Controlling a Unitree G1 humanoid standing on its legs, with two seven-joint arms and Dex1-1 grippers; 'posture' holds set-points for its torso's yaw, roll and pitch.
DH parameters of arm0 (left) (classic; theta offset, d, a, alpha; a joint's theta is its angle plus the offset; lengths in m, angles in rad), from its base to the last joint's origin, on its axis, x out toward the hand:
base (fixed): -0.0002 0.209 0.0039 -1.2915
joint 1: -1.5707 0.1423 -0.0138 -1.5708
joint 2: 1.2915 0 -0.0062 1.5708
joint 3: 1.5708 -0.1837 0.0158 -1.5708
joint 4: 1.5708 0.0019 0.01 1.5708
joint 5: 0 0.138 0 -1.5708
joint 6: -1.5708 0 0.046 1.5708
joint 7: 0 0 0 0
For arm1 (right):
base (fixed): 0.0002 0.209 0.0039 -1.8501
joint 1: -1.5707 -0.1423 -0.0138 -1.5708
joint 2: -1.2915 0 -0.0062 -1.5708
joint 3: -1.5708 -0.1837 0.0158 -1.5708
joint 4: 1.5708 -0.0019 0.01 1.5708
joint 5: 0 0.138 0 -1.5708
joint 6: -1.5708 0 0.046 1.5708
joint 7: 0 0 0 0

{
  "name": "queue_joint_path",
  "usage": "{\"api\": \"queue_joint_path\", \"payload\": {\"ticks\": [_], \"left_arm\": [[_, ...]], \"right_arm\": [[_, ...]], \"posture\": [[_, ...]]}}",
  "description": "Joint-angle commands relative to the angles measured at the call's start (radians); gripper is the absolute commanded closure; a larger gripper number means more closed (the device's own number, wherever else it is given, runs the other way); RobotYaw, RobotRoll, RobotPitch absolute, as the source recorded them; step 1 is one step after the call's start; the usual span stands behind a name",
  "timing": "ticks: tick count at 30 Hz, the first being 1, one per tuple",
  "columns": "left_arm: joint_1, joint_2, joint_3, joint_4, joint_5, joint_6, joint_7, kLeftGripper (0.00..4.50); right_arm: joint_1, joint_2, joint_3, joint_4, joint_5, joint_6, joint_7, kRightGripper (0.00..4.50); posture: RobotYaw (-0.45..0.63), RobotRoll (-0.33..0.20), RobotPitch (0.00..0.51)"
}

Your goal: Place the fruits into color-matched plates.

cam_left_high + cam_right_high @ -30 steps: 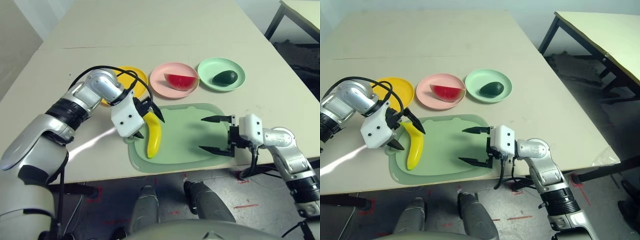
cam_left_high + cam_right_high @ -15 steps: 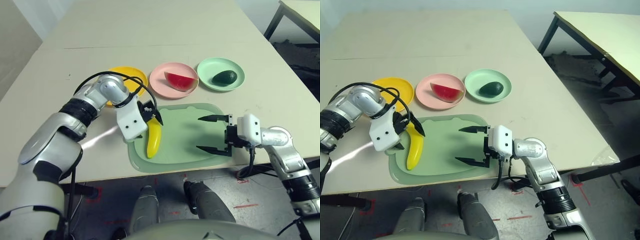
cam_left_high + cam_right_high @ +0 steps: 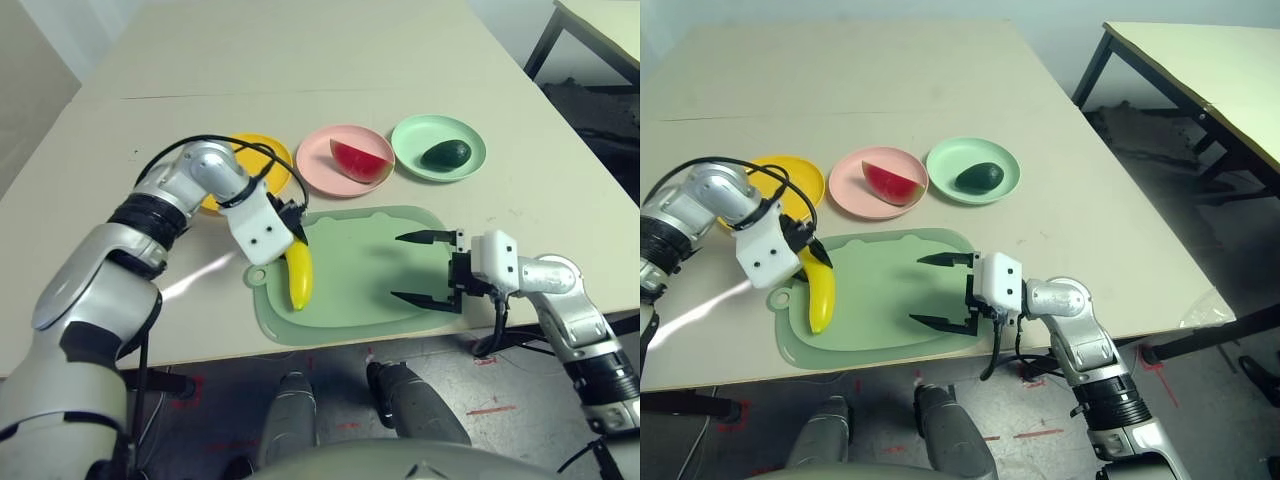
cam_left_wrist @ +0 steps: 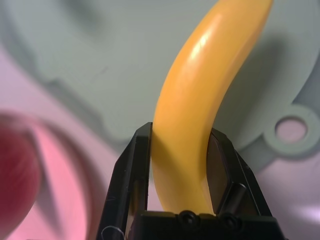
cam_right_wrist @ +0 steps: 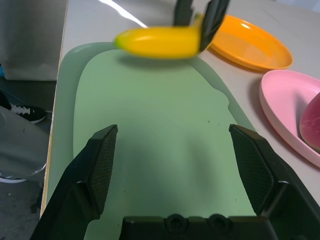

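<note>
Yellow, stiff and likely slick, the banana (image 3: 297,278) at lower left of the frame sits clamped near its upper end in my left tool (image 3: 290,228), while my right tool (image 3: 428,270) hangs wide open, empty.

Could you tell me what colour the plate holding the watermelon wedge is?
Pale pink. The plate with the watermelon wedge shows best in the left eye view.

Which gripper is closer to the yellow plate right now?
Left. The left gripper, shut on the banana, is just beside the yellow plate; the right gripper hovers open across the cutting mat.
</note>
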Motion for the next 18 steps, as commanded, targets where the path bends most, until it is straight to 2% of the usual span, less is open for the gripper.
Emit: {"api": "queue_joint_path", "payload": {"ticks": [1,6,18], "left_arm": [[-0.051,0.017,0.075,0.051,0.068,0.025,0.048,2.90],[-0.116,0.078,0.145,0.183,0.197,0.074,0.185,2.90],[-0.092,0.118,0.140,0.433,0.486,0.056,0.572,2.90]], "right_arm": [[0.012,0.009,-0.001,0.018,0.011,-0.009,-0.007,0.00],[0.013,0.091,-0.030,-0.015,0.054,0.101,-0.134,0.00],[0.082,0.112,-0.009,-0.102,0.035,0.147,-0.209,0.00]], "posture": [[-0.15,0.000,0.174],[-0.13,0.000,0.179],[-0.12,0.000,0.182]]}}
